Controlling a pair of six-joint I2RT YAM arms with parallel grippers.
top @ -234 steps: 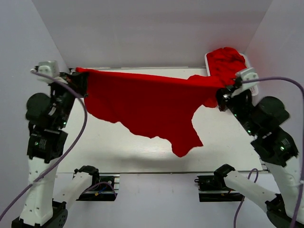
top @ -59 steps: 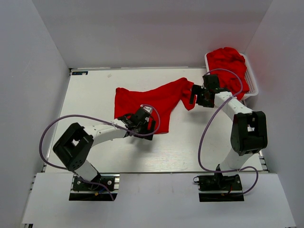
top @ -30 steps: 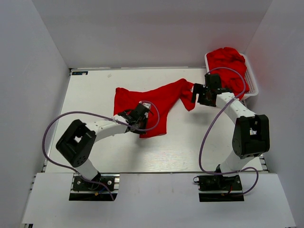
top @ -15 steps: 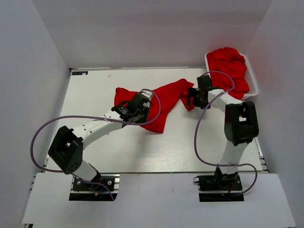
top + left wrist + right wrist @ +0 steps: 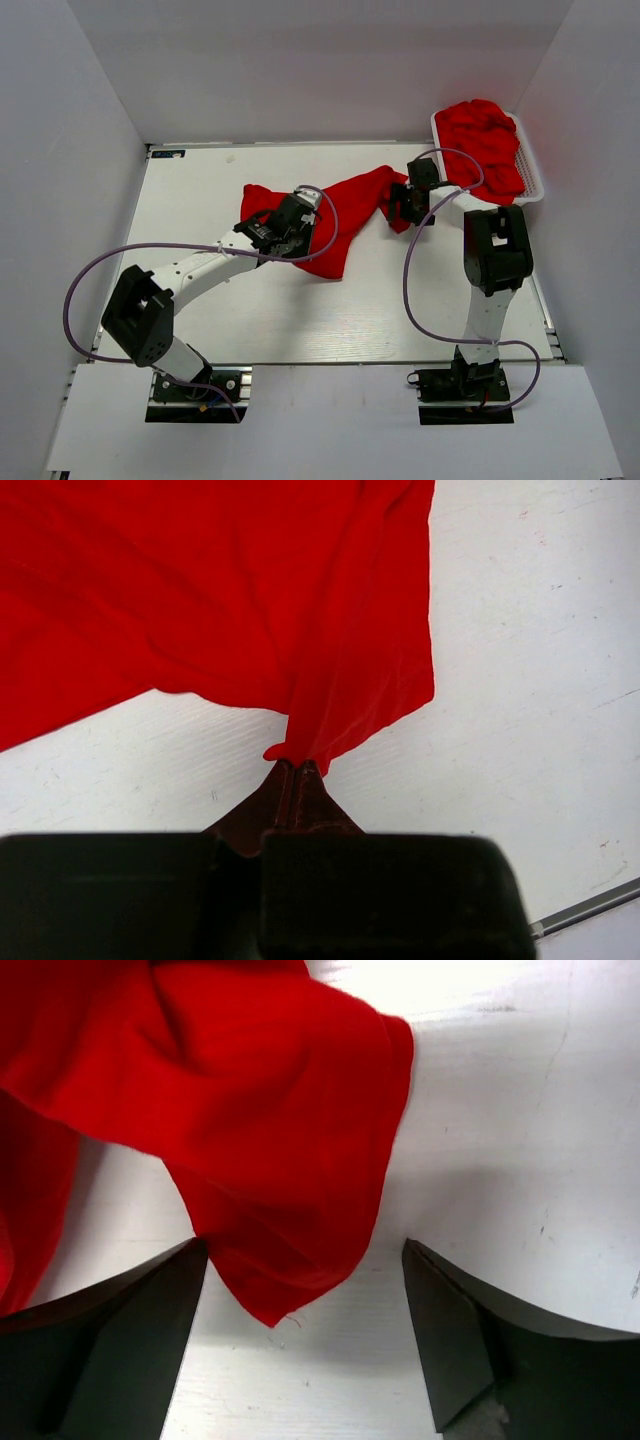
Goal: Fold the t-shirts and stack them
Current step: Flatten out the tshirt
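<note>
**1 red t-shirt (image 5: pixel 355 200) out, the others heaped**

The t-shirt is plain bright red. It lies wrinkled and only partly spread on the far middle of the surface (image 5: pixel 200 200), with 1 edge bunched to a point. The other t-shirts (image 5: pixel 485 130) sit crumpled in the basket (image 5: pixel 535 178) at the far right.

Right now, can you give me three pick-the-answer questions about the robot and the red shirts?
1. Where does the white basket stand?
A. at the far right corner of the table
B. at the near left corner
C. in the middle
2. What colour is the t-shirt lying on the table?
A. blue
B. green
C. red
3. How is the left gripper?
A. wide open
B. shut on the t-shirt
C. holding a cup

Answers:
1 A: the top view shows it at the table's far right.
2 C: the cloth is bright red in every view.
3 B: the left wrist view shows its jaws closed on a pinch of cloth.
</note>
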